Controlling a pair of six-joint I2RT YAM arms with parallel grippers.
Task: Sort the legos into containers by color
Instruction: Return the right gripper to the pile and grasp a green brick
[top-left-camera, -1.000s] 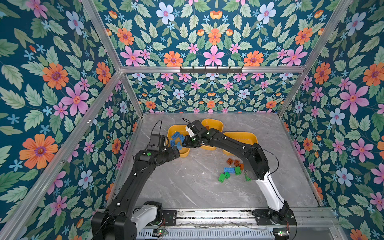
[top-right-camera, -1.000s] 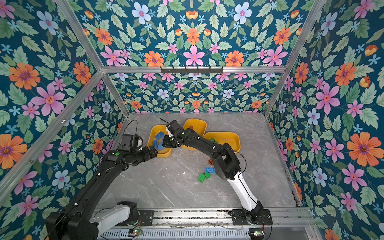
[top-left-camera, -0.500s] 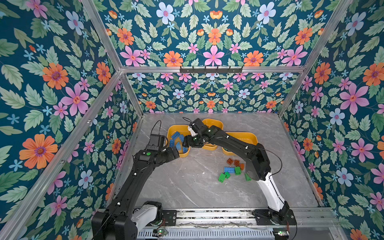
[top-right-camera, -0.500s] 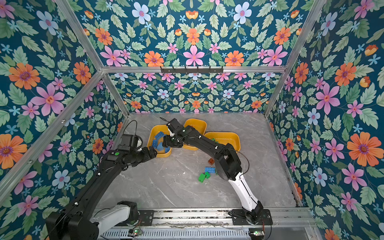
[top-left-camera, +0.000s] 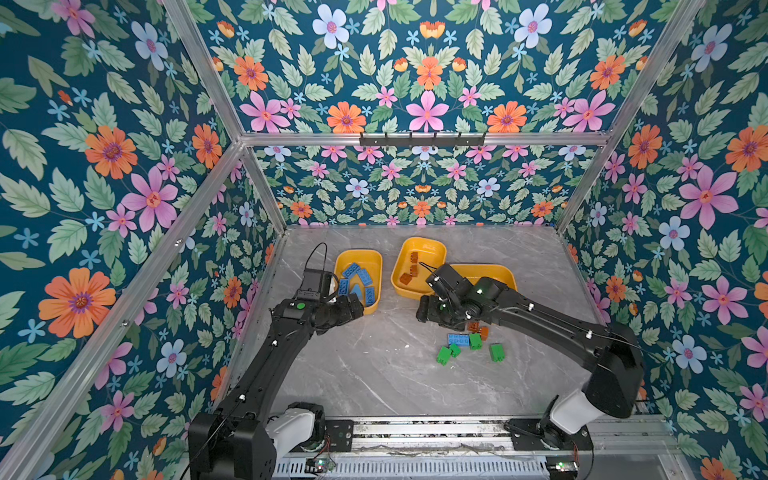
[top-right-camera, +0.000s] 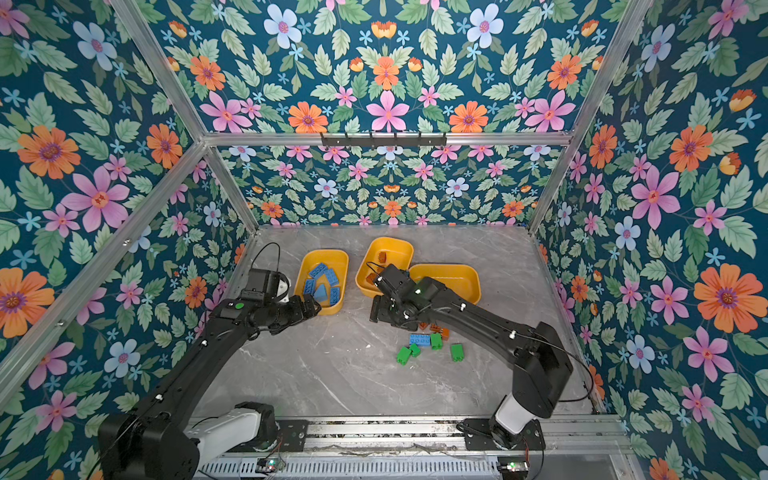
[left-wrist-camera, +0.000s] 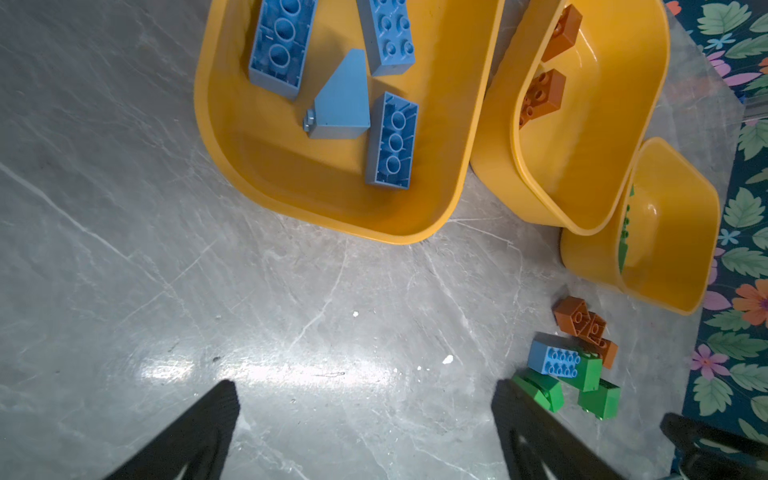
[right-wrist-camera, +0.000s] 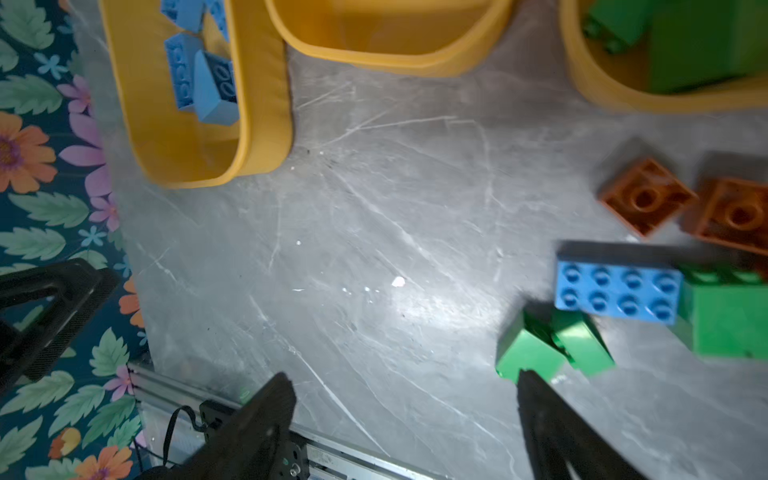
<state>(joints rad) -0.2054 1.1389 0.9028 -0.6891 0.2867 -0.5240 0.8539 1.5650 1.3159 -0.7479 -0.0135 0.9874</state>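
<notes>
1. Your right gripper (right-wrist-camera: 403, 376): jaws spread, nothing in them. It hangs over bare table between the blue tub (right-wrist-camera: 257, 124) and the loose pile.
2. Your left gripper (left-wrist-camera: 365, 390): also spread and empty, just beside the blue tub.
3. Unsorted on the table, bunched together: one blue brick (right-wrist-camera: 619, 291), green bricks (right-wrist-camera: 528, 353), brown bricks (right-wrist-camera: 646, 195).
4. Step, by my read: between picks. The blue brick looks the likely next target. A green brick abuts one end, so pinch its long sides.

Yellow-orange tubs (top-left-camera: 360, 252); blue, green, brown bricks (top-left-camera: 458, 339)
</notes>
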